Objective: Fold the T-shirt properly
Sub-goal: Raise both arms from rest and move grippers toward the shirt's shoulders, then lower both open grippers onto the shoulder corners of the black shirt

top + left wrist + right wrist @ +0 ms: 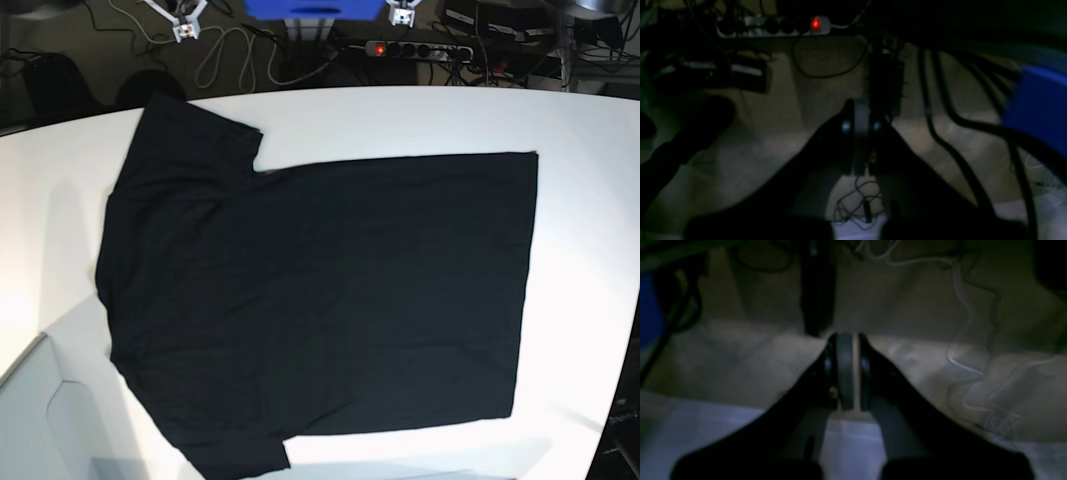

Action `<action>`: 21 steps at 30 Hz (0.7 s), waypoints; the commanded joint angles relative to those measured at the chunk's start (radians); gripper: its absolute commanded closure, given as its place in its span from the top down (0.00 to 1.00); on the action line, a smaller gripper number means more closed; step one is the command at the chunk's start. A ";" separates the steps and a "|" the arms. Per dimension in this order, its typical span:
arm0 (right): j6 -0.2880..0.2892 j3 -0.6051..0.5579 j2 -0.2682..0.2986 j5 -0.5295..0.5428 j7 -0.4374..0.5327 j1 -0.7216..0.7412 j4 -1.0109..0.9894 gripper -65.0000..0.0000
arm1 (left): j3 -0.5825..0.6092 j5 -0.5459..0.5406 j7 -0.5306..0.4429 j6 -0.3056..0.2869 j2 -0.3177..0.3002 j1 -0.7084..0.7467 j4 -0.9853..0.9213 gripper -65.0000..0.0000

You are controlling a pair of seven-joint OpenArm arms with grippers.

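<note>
Left end effector [860, 133] closed, right end effector [846, 373] closed — both empty, off the surface [590, 130] — T-shirt [320, 300] spread flat, plain side up.

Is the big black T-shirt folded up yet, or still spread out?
Spread out. The large black cloth T-shirt lies flat on the white table, both sleeves showing, no folds.
</note>
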 commanded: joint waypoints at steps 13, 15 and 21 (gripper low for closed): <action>0.009 0.010 0.143 0.007 -0.024 -0.311 0.594 0.00 | -0.009 -0.004 -0.018 0.001 -0.045 0.337 0.603 0.00; 0.009 0.036 0.149 0.007 -0.025 -0.345 0.656 0.00 | -0.009 -0.004 -0.018 0.001 -0.046 0.361 0.661 0.00; 0.009 0.170 0.125 0.005 -0.037 -0.414 0.831 0.00 | -0.012 -0.004 -0.018 0.007 -0.077 0.409 0.841 0.00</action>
